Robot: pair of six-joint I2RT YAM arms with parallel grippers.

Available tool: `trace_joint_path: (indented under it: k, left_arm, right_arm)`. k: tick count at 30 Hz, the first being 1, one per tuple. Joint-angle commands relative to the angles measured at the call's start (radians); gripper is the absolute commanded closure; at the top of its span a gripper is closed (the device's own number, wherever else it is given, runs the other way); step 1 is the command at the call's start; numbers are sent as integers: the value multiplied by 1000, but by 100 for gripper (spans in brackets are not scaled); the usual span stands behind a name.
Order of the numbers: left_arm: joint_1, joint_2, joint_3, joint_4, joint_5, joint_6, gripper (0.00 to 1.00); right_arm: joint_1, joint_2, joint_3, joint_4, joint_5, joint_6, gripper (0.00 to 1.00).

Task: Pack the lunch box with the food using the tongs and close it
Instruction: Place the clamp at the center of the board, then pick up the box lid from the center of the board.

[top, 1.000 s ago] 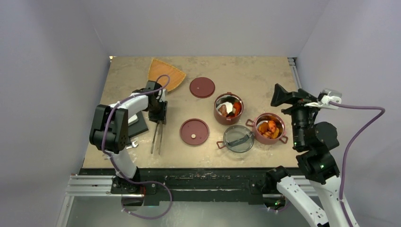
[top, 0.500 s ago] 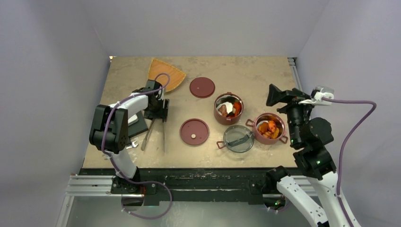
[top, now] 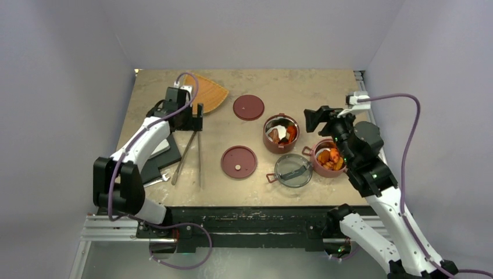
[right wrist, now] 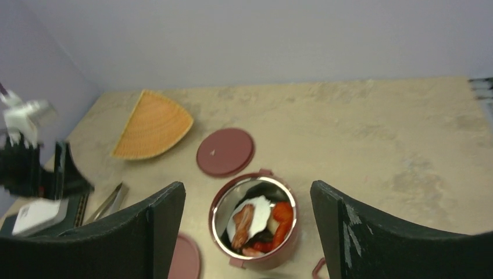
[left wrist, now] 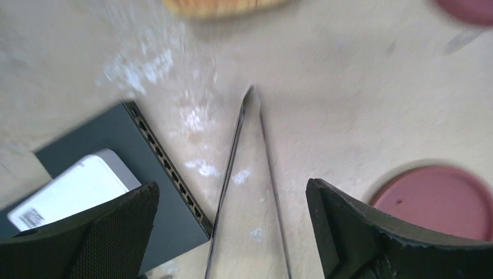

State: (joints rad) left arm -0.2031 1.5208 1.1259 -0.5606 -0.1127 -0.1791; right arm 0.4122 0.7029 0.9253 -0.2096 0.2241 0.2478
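The silvery tongs (top: 199,160) lie flat on the table in a narrow V, free of any grip, and show from above (left wrist: 235,145). My left gripper (top: 189,121) hangs over their joined end, open and empty (left wrist: 232,185). The lunch box stands apart as two dark-red bowls. The left bowl (top: 267,139) holds red, brown and white food (top: 282,132). The right bowl (top: 315,163) holds orange food (top: 330,156). My right gripper (top: 314,121) hovers open high up to the right of the left bowl (right wrist: 218,215), with nothing between its fingers (right wrist: 247,186). The clear lid (top: 293,170) lies in front of the bowls.
Two dark-red disc lids lie on the table, one far (top: 248,107) and one near (top: 239,161). An orange fan-shaped tray (top: 210,93) sits behind the left gripper. A black flat device (left wrist: 157,157) with a white box (left wrist: 70,186) lies left of the tongs, and a wrench (top: 160,179) lies near it.
The left gripper opened, let the tongs go so that they spread on the table, and rose toward the far side. The right arm swung left toward the left bowl.
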Motion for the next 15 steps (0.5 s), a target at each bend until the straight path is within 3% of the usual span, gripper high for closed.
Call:
trace_joint_path:
  k: [1,6,10,14,15]
  left_arm:
    - [5,-145,81,152,7,-7,4]
    - [4,-195,57,349,77,-43,4]
    - [5,-206,-7,423,81,-45,4]
    - [5,-252,-58,393,37,-28,4]
    - [5,-266,-75,405,37,-37,4]
  right_arm:
    - [2,60,5,-27,-198,72,21]
    - [26,117,-56,0,-344,203,29]
    - [177,146,-78,-2,-225,282,31]
    - [339,240,-76,-10,-126,302,31]
    - [364,268,-80,-1,-115,398,36]
